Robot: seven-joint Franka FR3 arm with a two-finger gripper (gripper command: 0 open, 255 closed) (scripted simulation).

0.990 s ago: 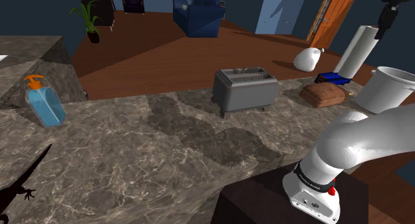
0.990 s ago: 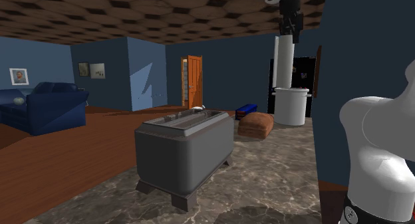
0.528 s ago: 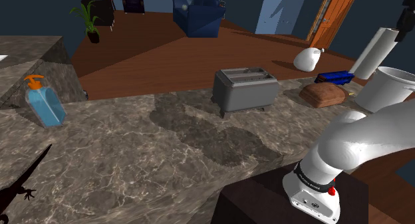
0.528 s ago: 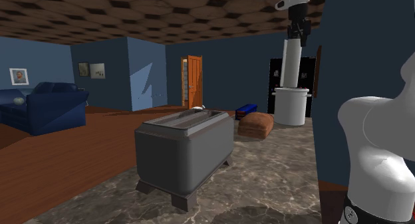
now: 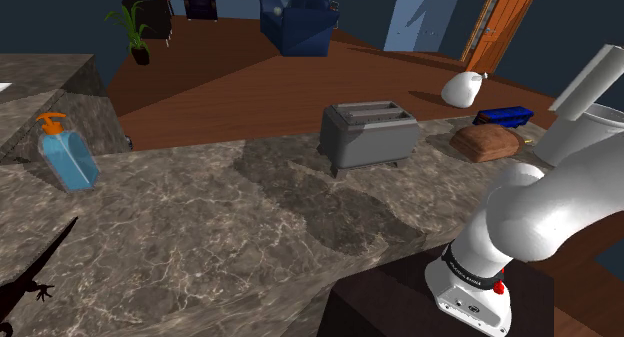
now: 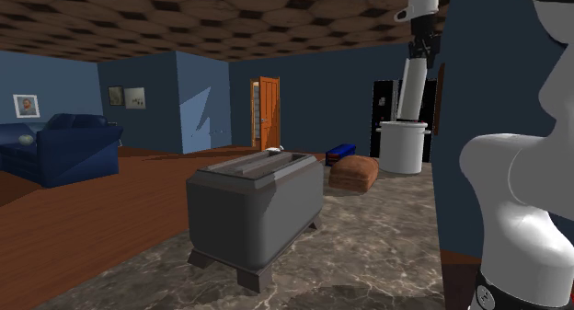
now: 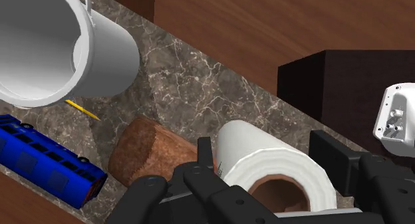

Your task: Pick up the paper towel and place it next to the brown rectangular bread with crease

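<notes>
**Clerk:** Paper towel (image 7: 266,168), entry one: where was it, and how was it held?

**Keeper:** It was aloft and tilted above the white pot (image 5: 566,137), at the far right of the shoulder view. The gripper (image 6: 422,51) had its two black fingers closed on the roll's sides. I judged that grip suited to a soft cylinder. The roll was white, with a quilted surface and a hollow brown core.

**Clerk:** Entry two, the destination?

**Keeper:** Bread (image 7: 147,155): a brown, rough-crusted block with rounded corners. It lay on the veined marble counter (image 5: 250,215) beside a glossy blue toy bus (image 7: 46,164), near the pot. The bare counter beside the loaf looked the likeliest landing spot.

**Clerk:** Sundries?

**Keeper:** A thin yellow pencil (image 7: 82,110) lay between pot and loaf. A boxy grey toaster (image 5: 368,135) stood well apart, to the left.
</notes>
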